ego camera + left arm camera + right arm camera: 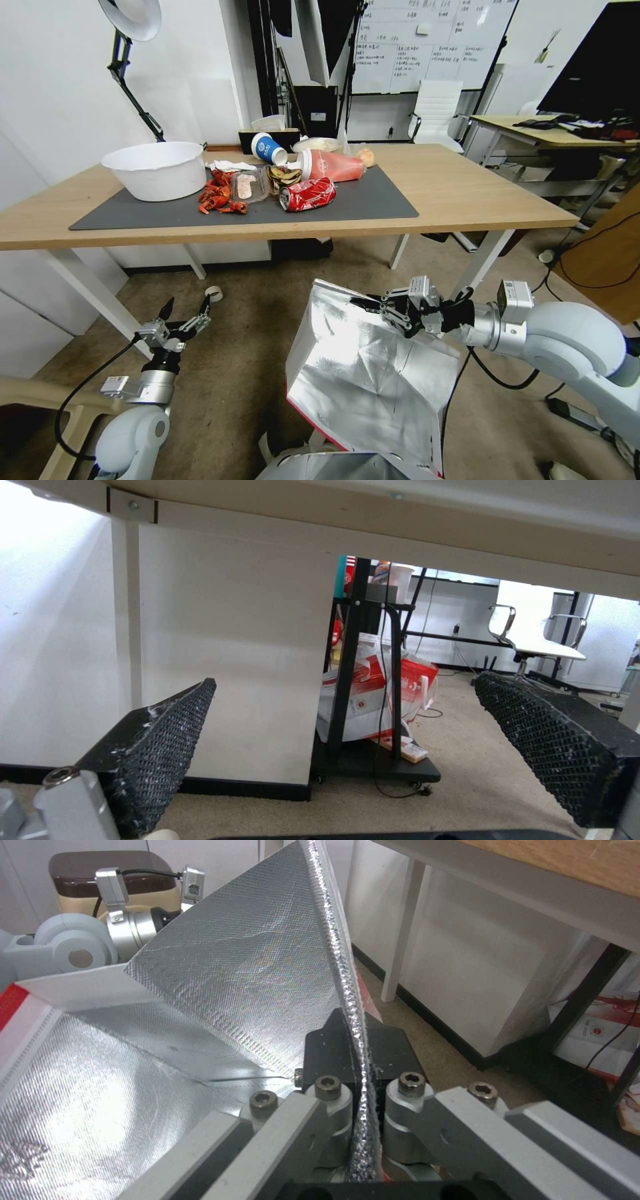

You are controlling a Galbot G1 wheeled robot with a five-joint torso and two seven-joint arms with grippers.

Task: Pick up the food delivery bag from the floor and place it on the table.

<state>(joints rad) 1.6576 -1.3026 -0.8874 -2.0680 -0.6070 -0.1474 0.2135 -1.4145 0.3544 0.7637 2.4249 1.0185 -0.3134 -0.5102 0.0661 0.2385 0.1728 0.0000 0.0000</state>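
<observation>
**Bag pinched by one thin wall, hanging below the table edge**

From the head view I see my right gripper (375, 305) pinching the top rim of the food delivery bag (363, 373), in front of the table (467, 193) and lower than its top. The bag's mouth gapes toward the camera, all crinkled silver foil, with a red edge along its lower side. Whether its base touches the floor (247, 373) I cannot tell; the lower part runs out of sight near my torso. The near half of the table mat carries a white bowl (157, 170), a crushed red can (308, 195) and food scraps, while the bare wood on the right looks like the likeliest landing spot. My left gripper (185, 313) hangs low on the left, well apart from the bag, fingers spread.

The left wrist view confirms it: both black textured pads (160, 745) stand wide apart with nothing between them, pointed under the table toward a black cart.

The right wrist view shows the grip closely. The black pads (333, 1050) are pressed together on the foil-lined rim, which runs straight up between them as a thin seam.

My judgement: the bag looks light and soft, its walls creasing and folding rather than standing stiff. Foil is slick, and a single wall held at one point will let the bag swing and sag. A strap handle or a red-edged corner would hold better than bare foil.
</observation>
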